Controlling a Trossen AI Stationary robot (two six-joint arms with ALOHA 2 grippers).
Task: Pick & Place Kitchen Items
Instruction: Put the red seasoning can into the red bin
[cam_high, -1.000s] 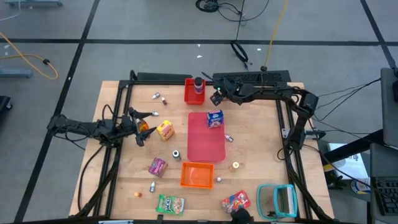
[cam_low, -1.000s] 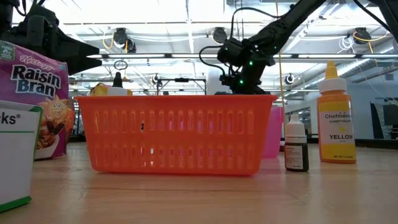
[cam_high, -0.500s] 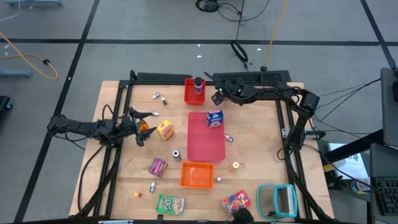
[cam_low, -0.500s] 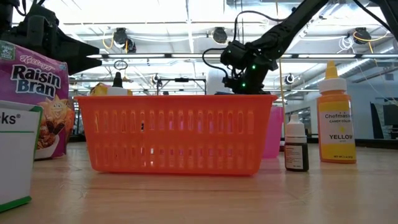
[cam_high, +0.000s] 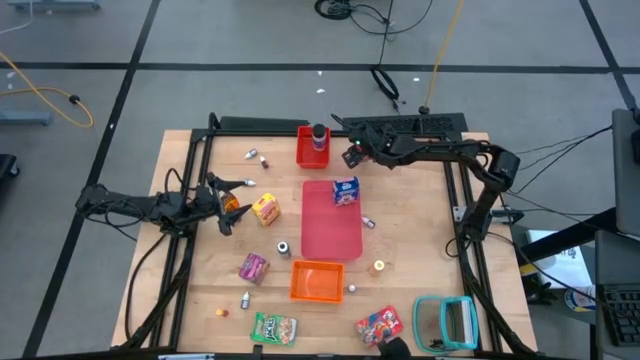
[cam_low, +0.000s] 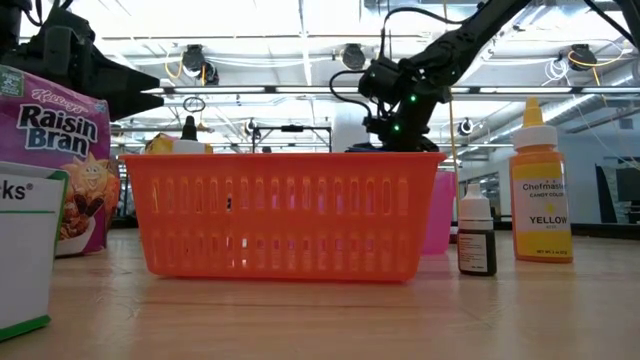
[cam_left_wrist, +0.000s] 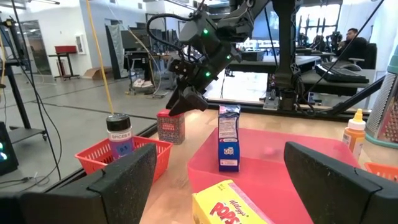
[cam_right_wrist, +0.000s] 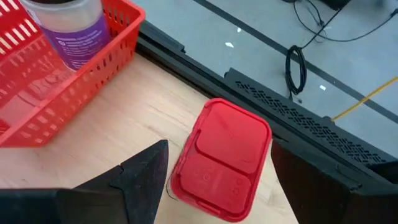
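My right gripper (cam_high: 351, 155) hangs open near the table's far edge, right of the red bin (cam_high: 312, 152). In the right wrist view its fingers (cam_right_wrist: 140, 177) stand on either side of a red-lidded jar (cam_right_wrist: 221, 158) that rests on its base on the wood, apart from it. A dark spice jar (cam_right_wrist: 68, 25) stands in the red bin. My left gripper (cam_high: 228, 206) waits open at the left, just short of the yellow carton (cam_high: 265, 208). The blue carton (cam_left_wrist: 228, 138) stands upright in the pink bin.
A pink-purple carton (cam_high: 253, 267), the orange bin (cam_high: 317, 281), a green packet (cam_high: 273, 328), a red packet (cam_high: 379, 323) and the teal-framed object (cam_high: 445, 322) fill the near half. Tiny bottles (cam_high: 254, 156) are scattered about. A yellow bottle (cam_low: 540, 190) stands right of the orange bin.
My right gripper has shifted a little toward the table's right and risen slightly over the red-lidded jar, its fingers staying open. The left arm and the items have kept still.
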